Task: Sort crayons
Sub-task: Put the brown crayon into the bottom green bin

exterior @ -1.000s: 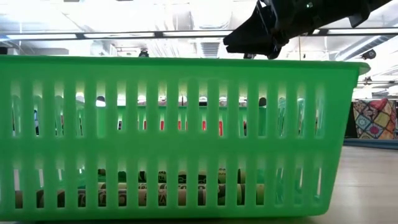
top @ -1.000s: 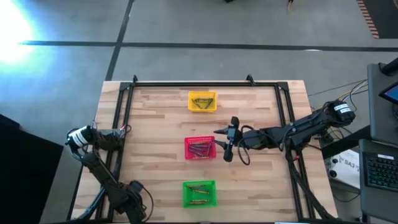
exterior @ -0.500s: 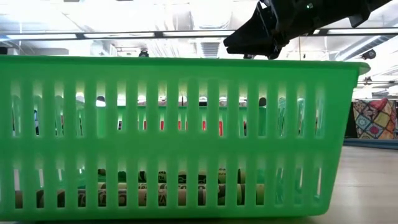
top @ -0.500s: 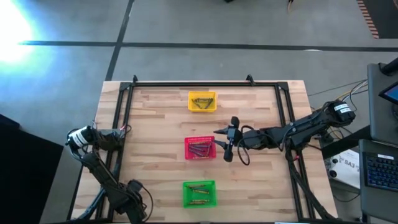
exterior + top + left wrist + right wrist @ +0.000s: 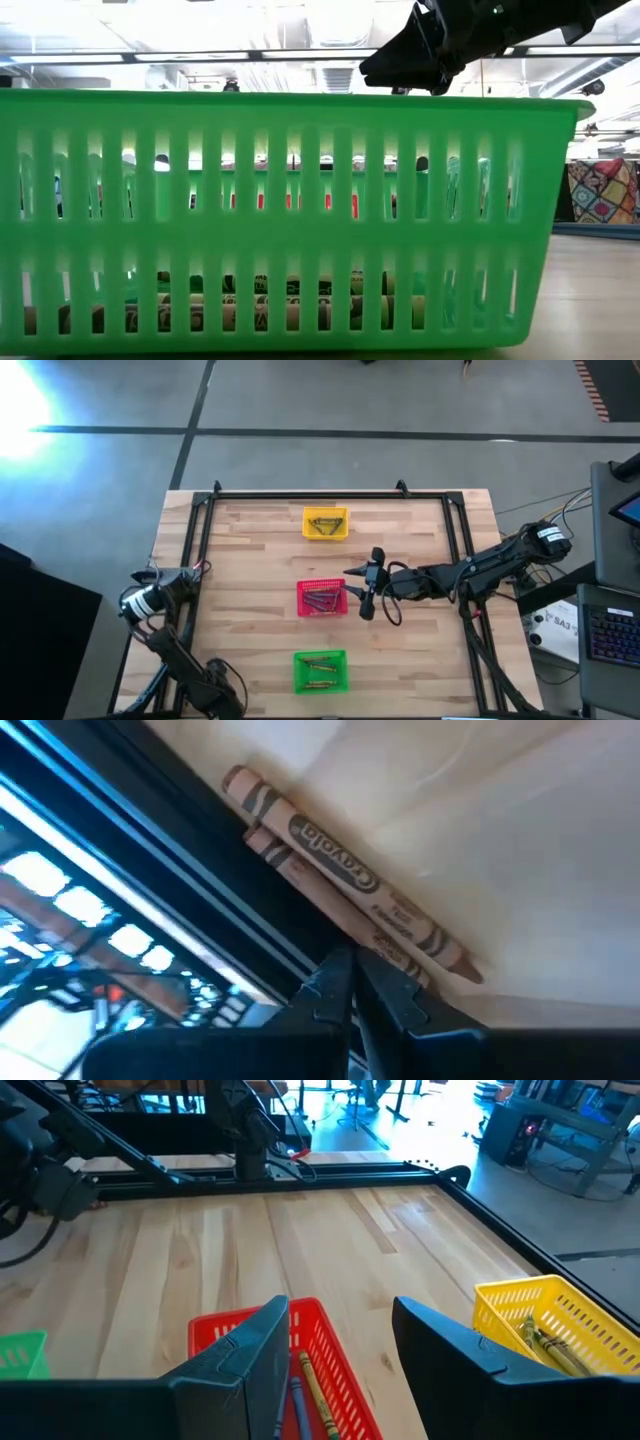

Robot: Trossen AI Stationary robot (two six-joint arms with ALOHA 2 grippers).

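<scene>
Brown crayons (image 5: 350,885) lie parallel along the rail (image 5: 190,910), seemingly untouched by the closed left pincer (image 5: 352,982).

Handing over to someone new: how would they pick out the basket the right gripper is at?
Three baskets stand in a line down the middle of the table. The right gripper, open, is at the right edge of the middle basket, between the yellow basket and the green basket. It is the only red one, with crayons inside.

Two dark jointed arms, white wrist bands, black looping cables.
</scene>
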